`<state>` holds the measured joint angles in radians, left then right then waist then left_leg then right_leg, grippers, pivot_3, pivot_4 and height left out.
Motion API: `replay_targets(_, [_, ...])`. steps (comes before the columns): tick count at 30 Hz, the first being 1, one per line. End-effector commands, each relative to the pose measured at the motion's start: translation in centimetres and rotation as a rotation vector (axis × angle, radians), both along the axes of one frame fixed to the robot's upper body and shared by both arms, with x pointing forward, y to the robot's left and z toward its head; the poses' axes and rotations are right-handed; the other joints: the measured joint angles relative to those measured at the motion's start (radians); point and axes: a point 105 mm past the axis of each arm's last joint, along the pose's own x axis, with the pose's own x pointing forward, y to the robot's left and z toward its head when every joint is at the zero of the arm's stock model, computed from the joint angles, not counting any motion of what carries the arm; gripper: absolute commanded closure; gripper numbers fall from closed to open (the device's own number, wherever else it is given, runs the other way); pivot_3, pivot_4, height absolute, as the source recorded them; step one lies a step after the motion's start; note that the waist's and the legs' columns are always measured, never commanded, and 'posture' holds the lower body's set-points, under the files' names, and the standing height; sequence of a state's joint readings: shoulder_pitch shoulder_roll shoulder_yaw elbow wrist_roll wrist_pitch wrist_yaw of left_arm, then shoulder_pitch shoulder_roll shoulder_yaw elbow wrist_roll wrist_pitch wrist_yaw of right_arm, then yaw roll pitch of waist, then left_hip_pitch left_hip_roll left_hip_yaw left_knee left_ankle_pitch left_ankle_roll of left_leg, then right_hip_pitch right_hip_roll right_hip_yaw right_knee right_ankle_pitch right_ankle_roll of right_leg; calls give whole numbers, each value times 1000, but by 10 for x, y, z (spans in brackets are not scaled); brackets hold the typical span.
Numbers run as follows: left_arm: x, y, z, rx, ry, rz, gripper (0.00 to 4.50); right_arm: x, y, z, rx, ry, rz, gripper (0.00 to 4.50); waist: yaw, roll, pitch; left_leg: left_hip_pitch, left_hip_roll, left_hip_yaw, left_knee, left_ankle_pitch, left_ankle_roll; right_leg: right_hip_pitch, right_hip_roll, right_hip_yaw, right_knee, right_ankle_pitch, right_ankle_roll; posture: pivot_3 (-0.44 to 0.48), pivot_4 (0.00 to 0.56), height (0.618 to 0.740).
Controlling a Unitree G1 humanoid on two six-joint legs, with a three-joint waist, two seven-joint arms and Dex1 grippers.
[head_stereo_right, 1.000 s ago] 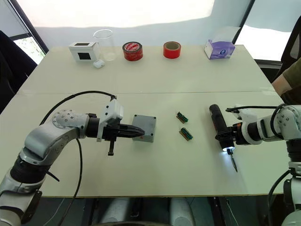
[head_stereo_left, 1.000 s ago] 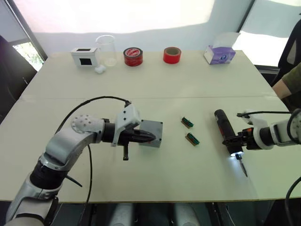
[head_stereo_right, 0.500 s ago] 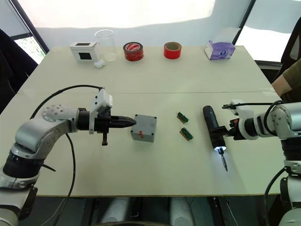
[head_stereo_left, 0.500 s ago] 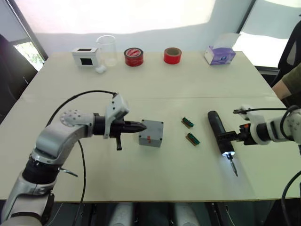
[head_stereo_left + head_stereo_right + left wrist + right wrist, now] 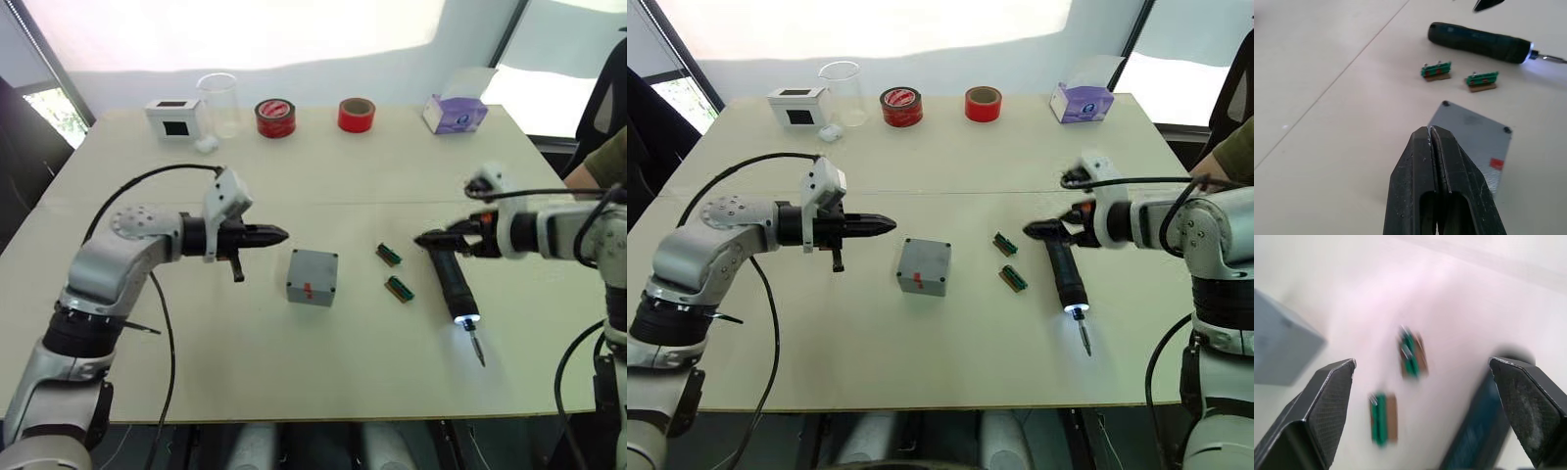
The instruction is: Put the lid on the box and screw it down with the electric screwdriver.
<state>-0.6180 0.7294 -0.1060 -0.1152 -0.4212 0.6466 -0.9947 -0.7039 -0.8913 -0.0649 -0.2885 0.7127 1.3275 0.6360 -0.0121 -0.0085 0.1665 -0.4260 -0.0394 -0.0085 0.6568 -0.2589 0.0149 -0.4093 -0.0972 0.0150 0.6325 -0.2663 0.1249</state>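
Observation:
The grey box [image 5: 313,277] sits mid-table with the lid [image 5: 1474,129] lying flat on top; a red mark shows on the lid near its front edge. My left gripper [image 5: 279,235] hovers just left of it, shut on nothing, its fingers [image 5: 1420,161] pressed together and pointing at the box. The black electric screwdriver [image 5: 451,279] lies on the table right of the box, with its tip light on and its bit toward the front edge. My right gripper [image 5: 424,238] stands open at the screwdriver's rear end, its fingers [image 5: 1327,396] spread wide.
Two small green pieces [image 5: 391,255] [image 5: 400,289] lie between box and screwdriver. Along the far edge stand a white box with a black window [image 5: 174,117], a beaker [image 5: 220,103], two red tape rolls [image 5: 275,117] [image 5: 357,114] and a tissue box [image 5: 456,113]. A person's arm [image 5: 600,168] is at the right edge.
My left gripper has drawn back to the left, off the box. My right gripper has left the screwdriver's front part and moved to its rear end; the screwdriver has shifted left.

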Motion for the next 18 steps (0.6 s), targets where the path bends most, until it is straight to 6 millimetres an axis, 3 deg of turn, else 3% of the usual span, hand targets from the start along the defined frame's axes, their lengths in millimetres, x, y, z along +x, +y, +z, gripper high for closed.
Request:
replay_targets(1, [4,6,-20,80,-32,42,4500,-29,46,-21,-98,-82,282,18,1,0,0,0,0,0,0,0,0,0,0,0,0,0,0,0,150,740])
replay_targets(4, [-1,4,-35,80,10,37,4500,-50,69,-48,-114,-62,415,18,5,0,0,-1,-1,0,1,0,0,0,-1,0,0,0,0,0,150,740])
replay_targets(8, [-7,-1,-52,103,43,23,4500,-53,84,-75,-99,-35,432,18,4,-1,0,-1,-1,0,6,-1,1,1,-1,0,1,1,1,0,150,740])
replay_targets(14, [-9,-15,-68,126,52,-13,4500,-45,97,-92,-93,2,418,18,4,-1,0,-1,-1,-1,6,-1,1,1,-1,0,2,1,1,0,150,740])
replay_targets(18, [-8,-23,-74,144,54,-50,4500,-50,104,-97,-74,32,439,18,3,-1,0,-1,-1,-1,6,-1,1,1,-1,0,2,1,1,0,150,740])
